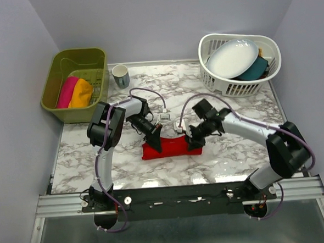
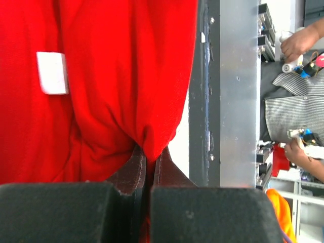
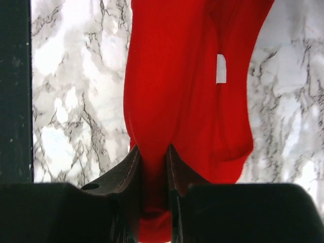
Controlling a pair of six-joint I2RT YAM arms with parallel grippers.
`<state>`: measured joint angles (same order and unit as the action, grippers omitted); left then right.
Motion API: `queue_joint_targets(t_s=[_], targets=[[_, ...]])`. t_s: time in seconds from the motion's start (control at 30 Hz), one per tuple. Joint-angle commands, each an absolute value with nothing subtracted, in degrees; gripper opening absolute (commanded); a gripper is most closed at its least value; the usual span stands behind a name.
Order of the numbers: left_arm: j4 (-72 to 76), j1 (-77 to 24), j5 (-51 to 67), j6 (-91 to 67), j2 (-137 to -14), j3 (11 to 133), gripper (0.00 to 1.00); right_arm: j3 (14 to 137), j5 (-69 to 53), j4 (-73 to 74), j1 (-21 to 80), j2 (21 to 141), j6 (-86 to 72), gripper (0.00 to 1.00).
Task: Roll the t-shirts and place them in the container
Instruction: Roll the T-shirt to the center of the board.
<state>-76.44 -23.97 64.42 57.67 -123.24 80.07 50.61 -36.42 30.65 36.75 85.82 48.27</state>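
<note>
A red t-shirt (image 1: 172, 148), folded into a long band, lies on the marble table in front of the arms. My left gripper (image 1: 155, 144) is shut on its left end, with cloth pinched between the jaws (image 2: 149, 152). My right gripper (image 1: 195, 140) is shut on its right end (image 3: 154, 157). A small white label (image 2: 51, 73) shows on the cloth, also in the right wrist view (image 3: 220, 69). A rolled magenta t-shirt (image 1: 66, 91) and a rolled orange t-shirt (image 1: 81, 93) lie side by side in the green bin.
The green bin (image 1: 95, 57) stands at the back left. A white mug (image 1: 121, 76) stands next to it. A white basket (image 1: 268, 65) at the back right holds a white oval plate (image 1: 233, 57) and a teal dish (image 1: 255, 70). A metal rail (image 1: 177, 196) runs along the near edge.
</note>
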Motion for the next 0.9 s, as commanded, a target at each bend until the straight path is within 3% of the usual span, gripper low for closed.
queue_joint_targets(t_s=[0.0,0.17,0.37,0.5,0.57,0.6,0.87], targets=[[-87.36,-21.27,62.93,57.75,-121.56,82.78,0.04,63.26,-48.68,62.79,30.51,97.45,63.43,0.26],[-87.36,-20.39,65.91,48.10,-121.64,88.67,0.10,76.17,-53.87,85.23,27.42,110.29,73.91,0.25],[-87.45,-20.22,66.18,41.93,-125.42,92.11,0.08,80.33,-54.05,87.45,26.11,117.07,73.65,0.24],[-87.45,-18.38,68.90,36.58,-126.82,92.99,0.12,81.38,-55.10,87.45,23.22,118.65,72.43,0.24],[-87.45,-17.67,69.61,36.56,-126.48,93.43,0.23,82.52,-56.07,87.45,21.80,119.44,71.20,0.24],[-87.36,-17.32,68.83,37.35,-125.34,94.47,0.35,82.96,-56.25,87.45,20.67,119.97,70.67,0.24],[-87.19,-15.38,54.60,48.64,-119.89,112.58,0.56,90.43,-56.25,87.45,19.25,127.08,66.27,0.25]])
